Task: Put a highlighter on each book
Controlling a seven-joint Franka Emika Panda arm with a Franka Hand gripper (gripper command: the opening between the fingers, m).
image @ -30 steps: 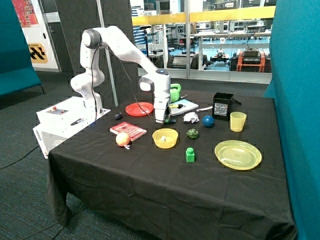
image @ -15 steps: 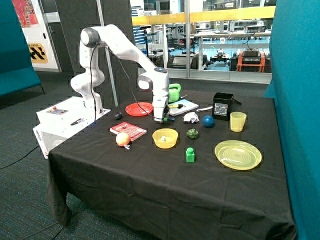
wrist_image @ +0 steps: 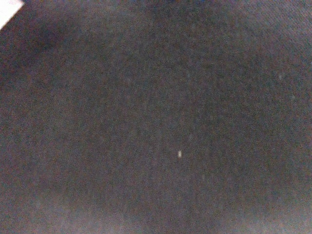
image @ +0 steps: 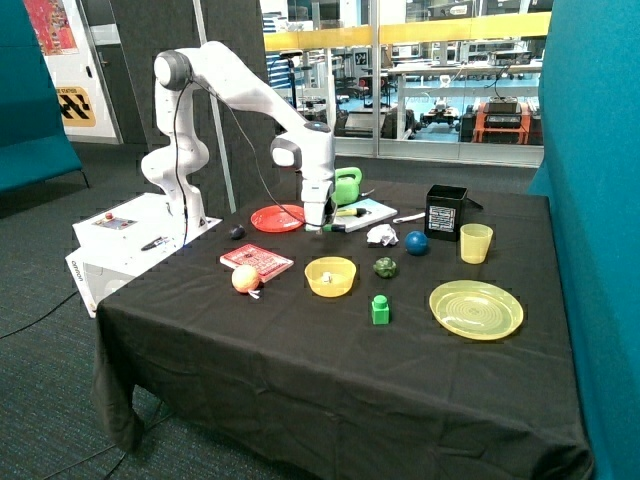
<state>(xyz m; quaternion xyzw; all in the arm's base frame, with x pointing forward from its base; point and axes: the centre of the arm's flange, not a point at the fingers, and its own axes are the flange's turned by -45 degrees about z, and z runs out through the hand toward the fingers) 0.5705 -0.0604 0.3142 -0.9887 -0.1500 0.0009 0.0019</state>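
Up goes the arm since a second ago: the claw [image: 316,226] has lifted off the counter [image: 300,340] and moved a little toward the red plate [image: 278,217] and the white book [image: 368,213]. It now hangs just above the dark cloth, between those two. A dark pen-like thing [image: 335,227] sticks out sideways at the claw's tip, toward the white book. It looks like the claw is pinching it, but I cannot tell for sure if the claw is spread or pressed together.

A yellow highlighter [image: 349,212] lies on the white book. The white book sits at the back of the counter, next to a green jug [image: 346,186].

The red book [image: 257,261] lies flat near the front, well apart from the claw. No highlighter is on it. A yellow and red ball [image: 245,278] rests just beside its front corner, maybe touching it.

Near the red book is a yellow bowl [image: 330,276] with a small thing inside. Past the bowl are a dark green lump [image: 385,267] and a green block [image: 380,310]. Farther on are a white crumpled ball [image: 381,235], a blue ball [image: 416,242], a black box [image: 445,212], a yellow cup [image: 476,243] and a big yellow plate [image: 476,309].

The wrist view shows only dark cloth [wrist_image: 156,117] up close, with a pale corner [wrist_image: 9,10] at one edge.
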